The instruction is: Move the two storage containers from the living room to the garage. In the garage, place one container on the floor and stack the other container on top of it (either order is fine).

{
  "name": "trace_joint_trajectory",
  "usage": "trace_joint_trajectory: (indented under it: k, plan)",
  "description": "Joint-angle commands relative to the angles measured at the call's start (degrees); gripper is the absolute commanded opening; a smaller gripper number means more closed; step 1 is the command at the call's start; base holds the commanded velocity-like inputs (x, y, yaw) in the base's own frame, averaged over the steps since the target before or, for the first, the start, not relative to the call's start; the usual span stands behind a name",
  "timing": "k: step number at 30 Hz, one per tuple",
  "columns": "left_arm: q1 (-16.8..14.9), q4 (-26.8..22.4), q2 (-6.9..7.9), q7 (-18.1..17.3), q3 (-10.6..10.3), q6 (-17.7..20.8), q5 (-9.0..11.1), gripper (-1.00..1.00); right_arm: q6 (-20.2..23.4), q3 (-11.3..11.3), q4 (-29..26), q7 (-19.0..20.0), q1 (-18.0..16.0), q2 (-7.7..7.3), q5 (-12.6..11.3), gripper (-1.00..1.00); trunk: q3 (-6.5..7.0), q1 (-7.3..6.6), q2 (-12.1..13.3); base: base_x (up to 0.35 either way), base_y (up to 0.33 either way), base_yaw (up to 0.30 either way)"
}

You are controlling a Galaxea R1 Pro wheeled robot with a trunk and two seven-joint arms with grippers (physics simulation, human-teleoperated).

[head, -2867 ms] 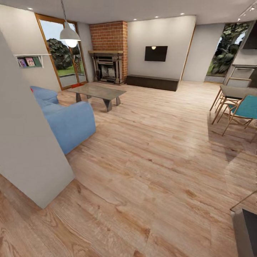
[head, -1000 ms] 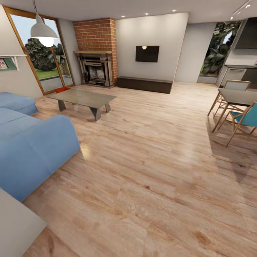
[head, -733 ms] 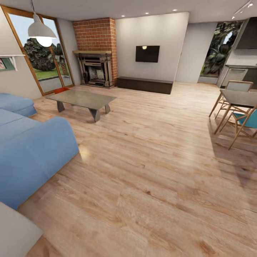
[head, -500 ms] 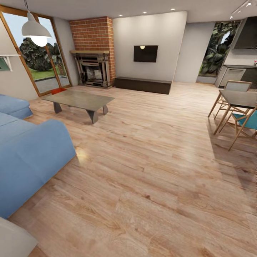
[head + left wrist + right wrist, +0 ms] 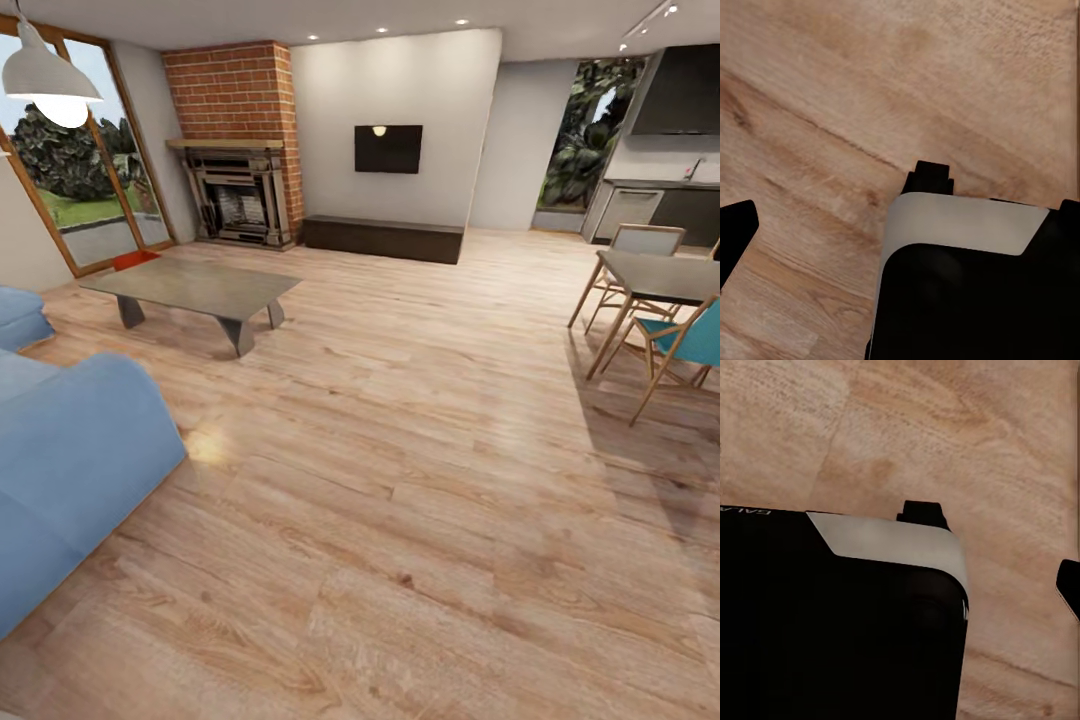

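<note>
step: approach living room containers | red container point(image 5: 133, 260) far left behind coffee table point(image 5: 190, 284) | steer left around sofa point(image 5: 70, 455) | claw states: cannot tell

Open-plan home living room: light wood-plank floor point(image 5: 420, 480), red brick fireplace point(image 5: 232, 140), blue upholstered sofa point(image 5: 70, 460), low grey coffee table point(image 5: 190, 285), wall-mounted black television point(image 5: 388, 148), wooden dining chairs point(image 5: 660, 350).

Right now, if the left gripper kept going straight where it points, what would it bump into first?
Probably the light wood-plank floor. The left wrist view looks along the fingers onto planks, with the robot's black and white body beside them; depth is unclear.
</note>
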Motion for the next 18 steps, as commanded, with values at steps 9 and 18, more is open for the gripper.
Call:
trace_joint_trajectory:
  k: [9, 18]
  plan:
    - [0.0, 0.0, -0.01, 0.2, 0.0, 0.1, 0.6, 1.00, -0.3, 0.5, 0.2, -0.1, -0.1, 0.05, -0.5, 1.00, -0.05, 0.03, 0.0, 0.322, 0.000, -0.001]
    - [0.0, 0.0, -0.01, 0.2, 0.0, 0.1, 0.6, 1.00, -0.3, 0.5, 0.2, -0.1, -0.1, 0.05, -0.5, 1.00, -0.05, 0.03, 0.0, 0.322, 0.000, 0.000]
